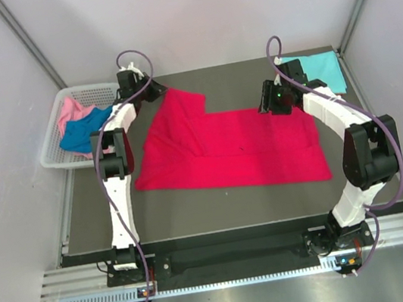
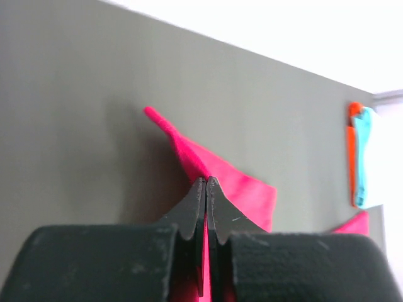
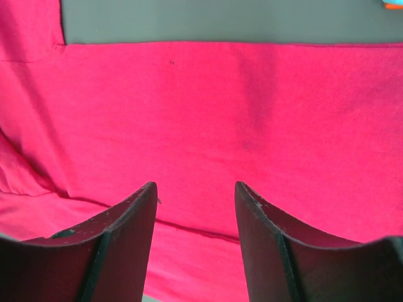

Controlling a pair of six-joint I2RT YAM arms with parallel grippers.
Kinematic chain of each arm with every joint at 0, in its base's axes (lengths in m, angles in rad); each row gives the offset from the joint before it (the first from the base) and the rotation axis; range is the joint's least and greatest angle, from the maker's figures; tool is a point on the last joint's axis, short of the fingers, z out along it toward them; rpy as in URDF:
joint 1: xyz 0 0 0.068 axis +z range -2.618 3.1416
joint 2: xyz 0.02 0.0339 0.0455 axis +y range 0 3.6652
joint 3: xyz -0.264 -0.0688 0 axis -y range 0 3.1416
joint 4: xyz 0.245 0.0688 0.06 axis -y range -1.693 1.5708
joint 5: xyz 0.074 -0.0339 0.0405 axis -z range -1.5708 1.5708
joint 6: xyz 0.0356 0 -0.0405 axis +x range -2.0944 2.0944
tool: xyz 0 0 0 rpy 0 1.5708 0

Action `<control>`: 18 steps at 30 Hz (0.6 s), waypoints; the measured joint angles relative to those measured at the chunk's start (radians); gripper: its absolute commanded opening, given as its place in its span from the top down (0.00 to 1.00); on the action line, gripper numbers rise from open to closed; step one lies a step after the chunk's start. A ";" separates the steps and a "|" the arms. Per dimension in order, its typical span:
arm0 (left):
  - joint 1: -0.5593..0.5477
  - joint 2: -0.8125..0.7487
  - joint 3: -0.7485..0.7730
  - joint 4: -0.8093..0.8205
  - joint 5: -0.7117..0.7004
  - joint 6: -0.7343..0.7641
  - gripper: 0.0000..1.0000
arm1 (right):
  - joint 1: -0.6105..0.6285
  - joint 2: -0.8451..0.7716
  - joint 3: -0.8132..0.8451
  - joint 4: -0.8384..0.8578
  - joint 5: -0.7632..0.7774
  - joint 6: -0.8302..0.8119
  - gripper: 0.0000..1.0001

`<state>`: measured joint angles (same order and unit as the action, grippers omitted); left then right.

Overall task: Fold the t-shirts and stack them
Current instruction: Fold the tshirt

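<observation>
A crimson red t-shirt (image 1: pixel 231 146) lies spread on the dark mat. My left gripper (image 1: pixel 155 89) is at its far left sleeve corner, shut on a fold of the red cloth (image 2: pixel 239 189), which shows between the pressed fingertips (image 2: pixel 206 182). My right gripper (image 1: pixel 266 105) hovers over the shirt's far edge. In the right wrist view it (image 3: pixel 195 189) stands open above the red cloth (image 3: pixel 208 113), holding nothing. A folded turquoise t-shirt (image 1: pixel 319 71) lies at the far right on an orange one (image 2: pixel 354 151). Pink (image 1: pixel 69 111) and royal blue (image 1: pixel 83 131) t-shirts sit in the basket.
The white lattice basket (image 1: pixel 54 153) stands off the mat's far left corner. The dark mat (image 1: pixel 196 213) shows bare along its near side. Grey walls and metal posts close in the left, right and back.
</observation>
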<state>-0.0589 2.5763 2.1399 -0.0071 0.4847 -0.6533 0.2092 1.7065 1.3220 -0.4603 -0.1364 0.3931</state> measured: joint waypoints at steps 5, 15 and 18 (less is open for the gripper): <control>-0.011 -0.004 -0.011 0.074 0.054 -0.030 1.00 | 0.000 -0.004 0.000 0.006 0.000 0.000 0.47; -0.014 -0.055 -0.102 0.082 0.049 0.031 0.70 | 0.000 0.032 0.038 0.055 -0.038 0.015 0.48; -0.014 -0.075 -0.102 0.008 -0.010 0.081 0.62 | 0.000 0.086 0.094 0.057 -0.030 0.029 0.50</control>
<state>-0.0731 2.5015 2.0380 0.0010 0.4744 -0.5724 0.2096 1.7924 1.4162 -0.4030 -0.1665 0.4217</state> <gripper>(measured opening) 0.345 0.511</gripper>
